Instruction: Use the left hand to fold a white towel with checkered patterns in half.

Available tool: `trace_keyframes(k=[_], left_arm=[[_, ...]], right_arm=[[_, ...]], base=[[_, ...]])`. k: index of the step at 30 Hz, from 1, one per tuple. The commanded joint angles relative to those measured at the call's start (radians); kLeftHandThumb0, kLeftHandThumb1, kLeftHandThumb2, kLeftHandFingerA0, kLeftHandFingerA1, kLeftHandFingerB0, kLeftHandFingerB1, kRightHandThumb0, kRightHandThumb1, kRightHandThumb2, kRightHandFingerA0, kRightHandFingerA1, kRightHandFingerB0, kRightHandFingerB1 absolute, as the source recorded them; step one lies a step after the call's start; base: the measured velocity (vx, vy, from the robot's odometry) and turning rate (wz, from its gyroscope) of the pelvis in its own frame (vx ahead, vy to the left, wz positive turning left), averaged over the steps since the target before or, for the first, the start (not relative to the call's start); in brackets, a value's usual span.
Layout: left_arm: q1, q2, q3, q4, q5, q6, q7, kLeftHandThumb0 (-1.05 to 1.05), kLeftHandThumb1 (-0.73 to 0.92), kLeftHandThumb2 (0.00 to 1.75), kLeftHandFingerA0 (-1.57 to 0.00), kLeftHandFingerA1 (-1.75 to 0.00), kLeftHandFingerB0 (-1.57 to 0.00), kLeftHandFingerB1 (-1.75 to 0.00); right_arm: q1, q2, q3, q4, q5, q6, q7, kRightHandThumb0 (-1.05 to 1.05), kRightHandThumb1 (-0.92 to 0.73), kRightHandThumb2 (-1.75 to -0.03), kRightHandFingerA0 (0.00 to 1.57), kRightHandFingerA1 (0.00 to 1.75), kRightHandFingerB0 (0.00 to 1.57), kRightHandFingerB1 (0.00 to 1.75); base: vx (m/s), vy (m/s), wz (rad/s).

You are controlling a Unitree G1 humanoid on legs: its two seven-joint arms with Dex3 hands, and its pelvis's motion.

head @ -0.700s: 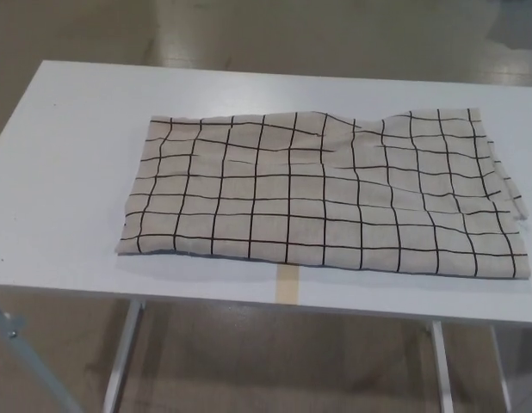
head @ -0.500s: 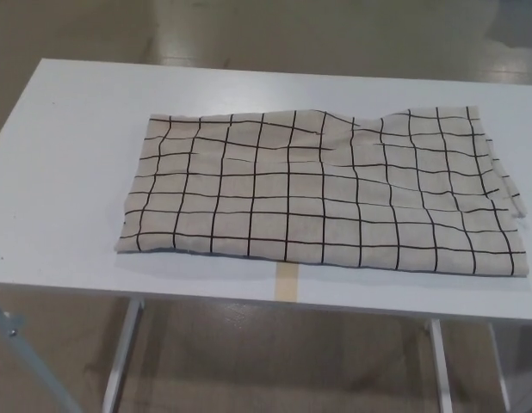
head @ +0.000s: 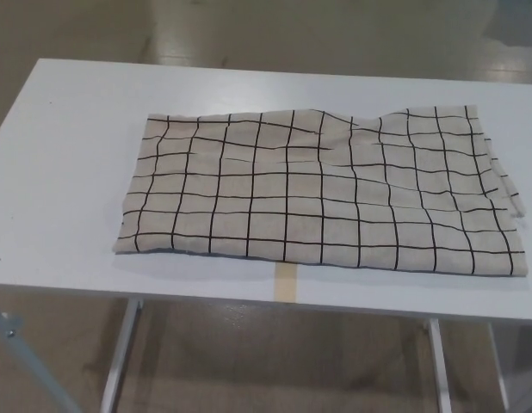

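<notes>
In the head view, a white towel point(head: 322, 194) with a black checkered pattern is spread across the centre and right of the frame on a white table point(head: 68, 129), its right edge near the frame's right border and slightly rumpled toward the upper middle. A strip of tan tape point(head: 286, 282) is seen on the table's near edge just below the towel. Neither hand is shown, so the state of the fingers cannot be told.

You've got a matt woven cloth towel point(head: 318, 189), off-white with thin black grid lines, lightly rumpled toward the upper right. The table top point(head: 68, 138) under it looks smooth, white, faintly sheeny. Legs point(head: 120, 361) lower left look like pale metal.
</notes>
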Motion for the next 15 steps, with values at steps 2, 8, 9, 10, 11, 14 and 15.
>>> trace_keyframes(k=[2,8,9,10,11,14,15], left_arm=[[0.135,0.033,0.034,-0.54,0.487,-0.35,0.239,-0.72,0.43,0.74,0.0,0.0,-0.08,-0.08],[0.108,0.024,0.063,-0.799,0.564,-0.28,0.226,-0.71,0.43,0.73,0.0,0.0,-0.08,-0.08],[0.073,0.024,0.05,-0.823,0.58,-0.252,0.233,-0.65,0.41,0.72,0.0,0.0,-0.08,-0.11],[0.048,0.024,0.04,-0.842,0.593,-0.229,0.238,-0.65,0.41,0.72,0.0,0.0,-0.08,-0.11],[0.012,0.026,0.024,-0.865,0.618,-0.192,0.248,-0.63,0.4,0.71,0.0,0.0,-0.09,-0.12],[-0.037,0.04,-0.005,-0.883,0.658,-0.141,0.254,-0.59,0.39,0.71,0.0,-0.01,-0.1,-0.17],[-0.082,0.053,-0.035,-0.886,0.696,-0.101,0.254,-0.55,0.37,0.72,0.0,-0.08,-0.07,-0.24]], right_arm=[[0.057,0.024,0.093,0.034,-0.098,-0.156,-0.006,-0.43,-0.62,-0.58,0.46,0.44,0.43,0.39],[0.043,0.015,0.122,0.08,-0.134,-0.227,-0.031,-0.41,-0.62,-0.58,0.48,0.44,0.44,0.4],[0.043,0.012,0.126,0.09,-0.139,-0.242,-0.031,-0.42,-0.62,-0.58,0.5,0.46,0.44,0.4],[0.042,0.01,0.129,0.099,-0.142,-0.253,-0.031,-0.42,-0.62,-0.58,0.5,0.46,0.44,0.4],[0.041,0.006,0.133,0.11,-0.149,-0.265,-0.035,-0.42,-0.62,-0.58,0.5,0.46,0.44,0.4],[0.04,0.001,0.139,0.117,-0.159,-0.272,-0.051,-0.42,-0.62,-0.58,0.5,0.46,0.44,0.41],[0.044,0.001,0.14,0.113,-0.163,-0.269,-0.063,-0.42,-0.62,-0.58,0.51,0.46,0.44,0.41]], base=[[0.0,0.0,0.0],[0.0,0.0,0.0],[0.0,0.0,0.0],[0.0,0.0,0.0],[0.0,0.0,0.0],[0.0,0.0,0.0],[0.0,0.0,0.0]])
